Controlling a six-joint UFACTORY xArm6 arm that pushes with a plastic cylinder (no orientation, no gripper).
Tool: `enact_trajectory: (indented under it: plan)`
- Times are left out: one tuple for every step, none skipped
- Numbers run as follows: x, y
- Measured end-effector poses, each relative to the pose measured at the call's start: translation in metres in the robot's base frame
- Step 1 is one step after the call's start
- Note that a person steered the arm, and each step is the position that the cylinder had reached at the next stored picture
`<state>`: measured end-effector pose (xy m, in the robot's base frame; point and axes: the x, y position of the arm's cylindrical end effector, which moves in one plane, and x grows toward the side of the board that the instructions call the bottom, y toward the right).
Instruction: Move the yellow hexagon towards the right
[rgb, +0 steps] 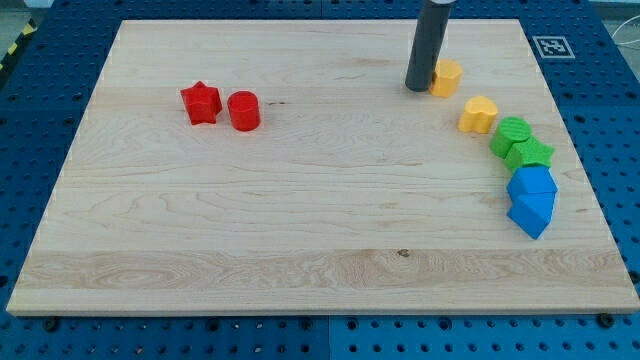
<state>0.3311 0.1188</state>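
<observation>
The yellow hexagon (447, 76) lies near the view's top right on the wooden board (300, 220). My tip (418, 88) stands at its left side, touching or nearly touching it; the dark rod covers the block's left edge. A second yellow block, heart-shaped (478, 114), lies below and to the right of the hexagon.
Two green blocks (512, 133) (530, 153) and two blue blocks (532, 183) (530, 212) curve down the right side below the yellow heart. A red star (200, 103) and a red cylinder (244, 110) sit at the upper left. A marker tag (550, 46) is just off the board's top right corner.
</observation>
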Motion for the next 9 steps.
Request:
enact_trajectory:
  plan:
    - [-0.008, -0.017]
    - [-0.030, -0.018]
    - [-0.053, -0.019]
    - [-0.061, 0.003]
    - [-0.061, 0.029]
    - [-0.051, 0.045]
    - [-0.032, 0.042]
    - [-0.039, 0.021]
    - [-0.055, -0.006]
